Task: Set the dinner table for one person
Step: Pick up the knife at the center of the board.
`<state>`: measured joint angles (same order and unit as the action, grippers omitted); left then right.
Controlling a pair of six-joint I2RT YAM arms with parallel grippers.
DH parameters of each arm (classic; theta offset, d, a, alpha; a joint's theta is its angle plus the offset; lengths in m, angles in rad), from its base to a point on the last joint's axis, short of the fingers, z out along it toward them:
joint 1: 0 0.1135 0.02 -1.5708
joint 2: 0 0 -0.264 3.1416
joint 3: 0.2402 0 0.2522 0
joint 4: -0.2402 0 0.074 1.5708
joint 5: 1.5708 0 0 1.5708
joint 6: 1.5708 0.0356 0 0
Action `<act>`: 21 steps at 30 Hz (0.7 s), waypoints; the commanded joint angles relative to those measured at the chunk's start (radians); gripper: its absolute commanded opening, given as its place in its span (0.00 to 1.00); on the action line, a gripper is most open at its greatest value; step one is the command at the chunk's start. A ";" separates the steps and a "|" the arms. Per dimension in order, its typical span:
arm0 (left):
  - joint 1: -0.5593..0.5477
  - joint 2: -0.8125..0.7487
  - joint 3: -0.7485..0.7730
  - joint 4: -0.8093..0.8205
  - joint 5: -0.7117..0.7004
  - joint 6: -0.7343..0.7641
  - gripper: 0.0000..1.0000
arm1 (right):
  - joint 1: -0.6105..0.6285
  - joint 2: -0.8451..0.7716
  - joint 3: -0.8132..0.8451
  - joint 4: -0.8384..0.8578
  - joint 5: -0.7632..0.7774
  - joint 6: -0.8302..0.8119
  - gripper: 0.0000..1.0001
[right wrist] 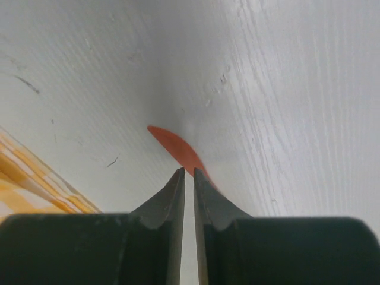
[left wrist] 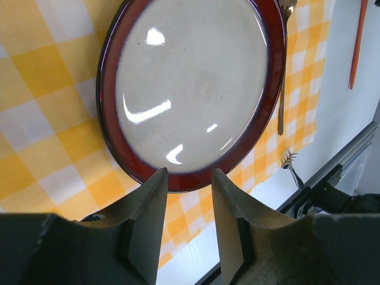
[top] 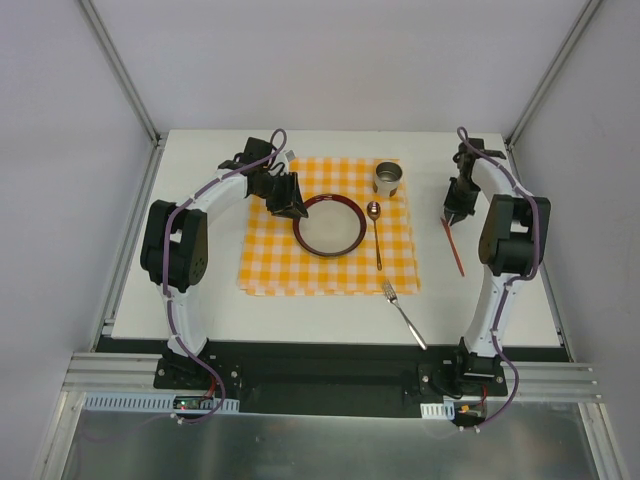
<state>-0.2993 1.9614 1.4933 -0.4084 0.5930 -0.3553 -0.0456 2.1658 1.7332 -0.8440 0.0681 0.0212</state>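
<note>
The right gripper (right wrist: 189, 172) has its fingers almost together at the orange utensil's (right wrist: 175, 145) tip, and whether it pinches is unclear. The left gripper (left wrist: 189, 173) gapes empty beside the plate (left wrist: 108, 95).

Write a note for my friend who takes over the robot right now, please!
Left gripper: open, fingers at the plate rim, holding nothing.
Right gripper: fingers almost together at the orange stick far tip; grip unclear.
Done: plate, spoon and cup sit on the checked cloth.
Left: fork lies mostly off the cloth's near corner, orange stick on the bare table; both probably need placing beside the plate.
</note>
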 commanded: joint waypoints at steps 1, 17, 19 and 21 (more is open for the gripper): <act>0.008 -0.013 0.008 -0.012 0.004 0.006 0.35 | 0.001 -0.164 0.003 -0.032 0.033 -0.007 0.16; 0.005 -0.025 0.008 -0.012 0.013 -0.002 0.35 | 0.019 -0.350 -0.274 0.013 0.088 -0.015 0.41; 0.005 -0.019 0.013 -0.012 0.016 -0.002 0.35 | 0.026 -0.356 -0.313 0.026 0.078 -0.017 0.41; 0.005 -0.013 0.016 -0.012 0.018 -0.005 0.35 | 0.029 -0.360 -0.342 0.037 0.078 -0.015 0.41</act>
<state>-0.2993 1.9614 1.4933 -0.4084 0.5938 -0.3557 -0.0307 1.8763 1.4265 -0.8310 0.1490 0.0116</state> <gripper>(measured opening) 0.348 0.413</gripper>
